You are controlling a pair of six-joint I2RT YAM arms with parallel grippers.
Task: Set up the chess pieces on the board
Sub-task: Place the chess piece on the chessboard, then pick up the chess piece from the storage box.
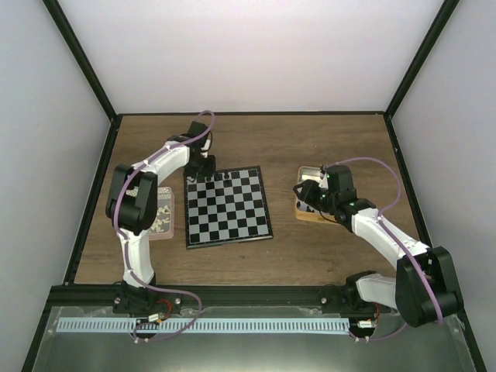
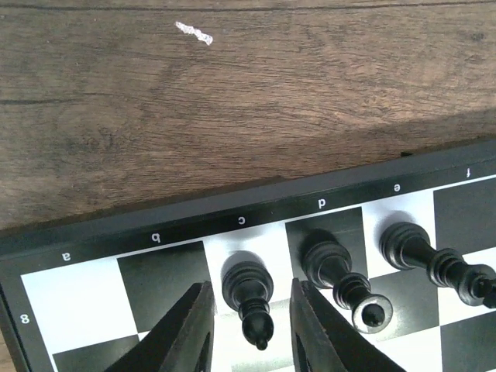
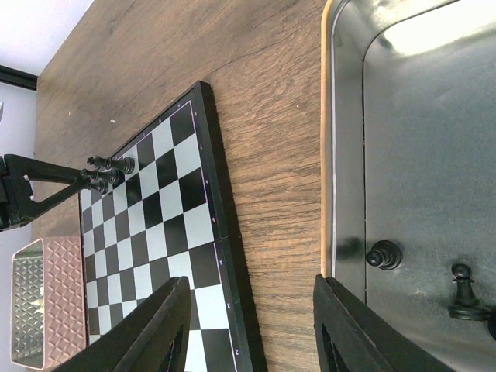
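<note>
The board lies mid-table. Three black chess pieces stand on its far row. In the left wrist view a bishop stands on the c square, with a queen and a king beside it. My left gripper is open, its fingers on either side of the bishop and apart from it; it shows in the top view too. My right gripper is open and empty over bare wood between the board and the metal tin, also visible from above.
The tin at the right holds loose black pieces, two showing in the right wrist view. A pink tray with pale pieces lies left of the board. Black frame rails border the table.
</note>
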